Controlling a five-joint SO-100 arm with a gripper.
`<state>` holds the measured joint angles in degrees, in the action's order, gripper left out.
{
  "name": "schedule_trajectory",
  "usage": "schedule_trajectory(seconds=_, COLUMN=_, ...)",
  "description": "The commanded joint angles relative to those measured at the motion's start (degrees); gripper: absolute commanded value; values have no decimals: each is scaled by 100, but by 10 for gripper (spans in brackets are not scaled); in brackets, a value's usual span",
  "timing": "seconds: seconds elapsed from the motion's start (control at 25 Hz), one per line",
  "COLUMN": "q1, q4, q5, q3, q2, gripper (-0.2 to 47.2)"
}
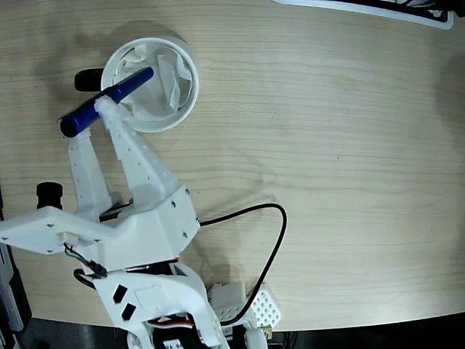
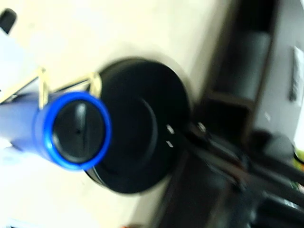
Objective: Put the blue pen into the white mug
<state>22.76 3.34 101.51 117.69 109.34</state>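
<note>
The tabletop (image 1: 349, 160) is pale wood grain, bare across most of its right side in the fixed view; a black cable (image 1: 272, 247) loops over it near the bottom edge, trailing from the base of the white arm (image 1: 138, 225) at the lower left; the arm reaches up toward the top left corner, where the white mug (image 1: 187, 100) stands with its black handle (image 1: 89, 79) turned to the left edge and crumpled paper inside; the jaws (image 1: 103, 102) are closed on the blue pen (image 1: 87, 114), clamping it near its middle, which seems chosen so that it hangs level and does not swing; the pen lies slantwise across the mug's left rim, one end already above the paper lining, the other jutting out past the rim over the tabletop; it is not yet in the mug, so it probably has to tip downward before release; in the wrist view the pen's butt end (image 2: 76, 130) fills the left side, blurred, above a round black disc (image 2: 137, 126)
</note>
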Motion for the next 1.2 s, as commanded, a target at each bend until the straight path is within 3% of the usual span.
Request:
schedule_trajectory(seconds=0.0, q1=105, q4=-360, q5=123, q3=299, q2=79, gripper=1)
schedule_trajectory(seconds=0.52, q1=141, q4=-1301, q5=88, q3=1160, q2=-193, gripper=1)
schedule_trajectory(seconds=1.04, q1=-272, q4=-1608, q5=88, q3=1547, q2=-396, gripper=5)
schedule_trajectory(seconds=1.12, q1=-308, q4=-1617, q5=88, q3=1617, q2=-369, gripper=82)
schedule_trajectory(seconds=1.16, q1=-325, q4=-1626, q5=88, q3=1661, q2=-352, gripper=97)
